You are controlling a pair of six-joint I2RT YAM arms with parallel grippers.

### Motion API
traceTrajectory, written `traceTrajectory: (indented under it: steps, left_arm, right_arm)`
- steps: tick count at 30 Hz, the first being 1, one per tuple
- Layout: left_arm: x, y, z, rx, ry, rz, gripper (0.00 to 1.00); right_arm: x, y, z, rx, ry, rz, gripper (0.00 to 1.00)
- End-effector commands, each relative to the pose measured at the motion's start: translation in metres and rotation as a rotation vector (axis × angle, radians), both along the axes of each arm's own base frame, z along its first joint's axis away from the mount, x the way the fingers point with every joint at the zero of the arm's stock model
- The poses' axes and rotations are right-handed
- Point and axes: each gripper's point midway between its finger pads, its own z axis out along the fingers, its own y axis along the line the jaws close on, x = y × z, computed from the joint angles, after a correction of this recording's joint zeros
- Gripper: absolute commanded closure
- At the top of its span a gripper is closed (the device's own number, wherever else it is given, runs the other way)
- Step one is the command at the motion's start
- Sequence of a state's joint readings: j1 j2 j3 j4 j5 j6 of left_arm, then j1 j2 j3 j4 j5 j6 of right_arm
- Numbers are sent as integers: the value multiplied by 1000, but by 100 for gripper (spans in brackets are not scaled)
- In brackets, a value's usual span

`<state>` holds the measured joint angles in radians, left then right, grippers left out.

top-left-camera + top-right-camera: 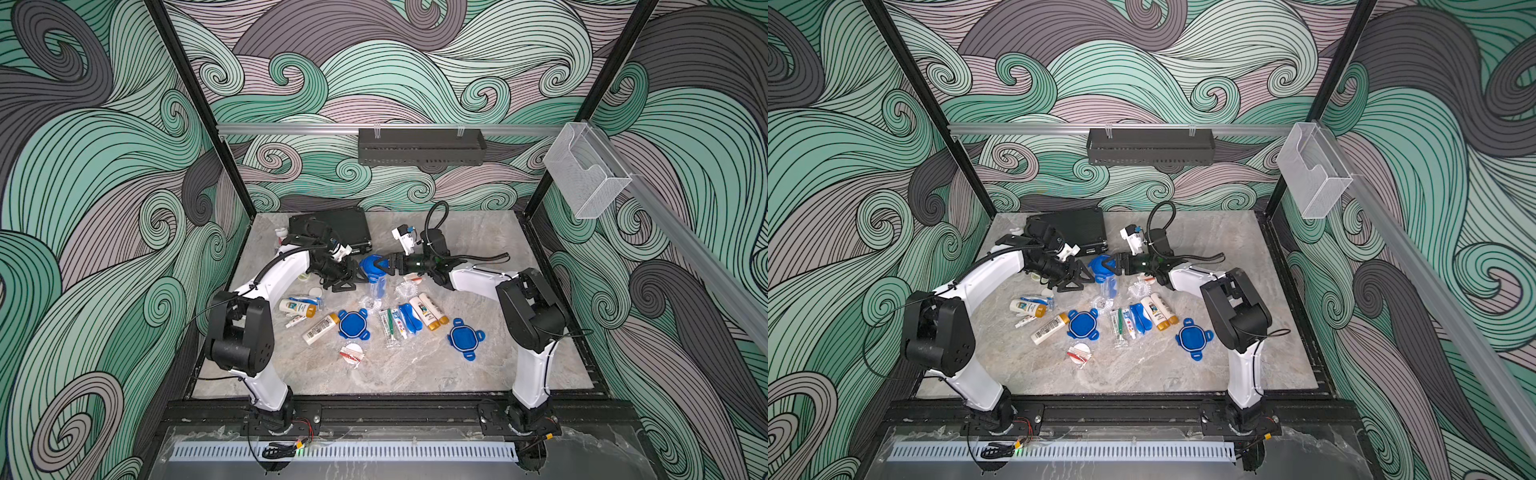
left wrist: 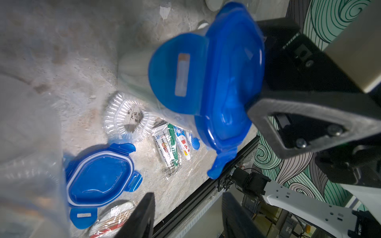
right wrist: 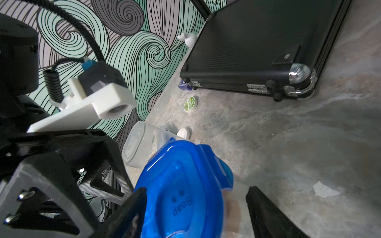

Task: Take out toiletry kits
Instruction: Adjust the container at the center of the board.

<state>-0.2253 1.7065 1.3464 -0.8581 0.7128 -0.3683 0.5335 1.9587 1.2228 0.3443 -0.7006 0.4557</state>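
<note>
Your left gripper (image 1: 350,277) stood spread, empty, just beside jar (image 1: 377,287). Your right gripper (image 1: 380,266) straddled jar's blue lid (image 1: 366,265), jaws apart, one finger touching. Kits (image 1: 390,322) lay loose on table (image 1: 415,374), between arms.

A robotics lab test cell — printed green-and-grey swirl wall panels (image 1: 374,62) framed by black metal posts (image 1: 195,104), with a pair of white-and-black robot arms (image 1: 268,384) bolted to a black base rail (image 1: 395,411) beside a grey marble-look surface (image 1: 415,374).
</note>
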Motion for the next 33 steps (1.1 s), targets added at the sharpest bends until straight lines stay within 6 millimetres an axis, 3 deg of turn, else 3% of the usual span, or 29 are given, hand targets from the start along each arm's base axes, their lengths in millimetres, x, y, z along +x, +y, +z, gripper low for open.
traceTrajectory:
  steps: [1, 15, 24, 28, 33]
  left_arm:
    - [15, 0, -5, 32, -11, 5, 50]
    - [43, -8, -7, 18, -12, -5, 60]
    - [66, -28, 2, -75, -9, -44, 61]
    - [63, -24, 6, -52, -8, -65, 60]
    - [63, -2, 23, -12, -42, -25, 49]
  right_arm:
    - [-9, 9, 14, 13, -1, 36, 26]
    - [-45, -5, 31, 19, -10, 52, 32]
    - [-65, -18, 30, 2, -30, 28, 28]
    - [-68, -29, 23, -39, -46, 7, 24]
    - [-73, -43, 24, -39, -58, -28, 21]
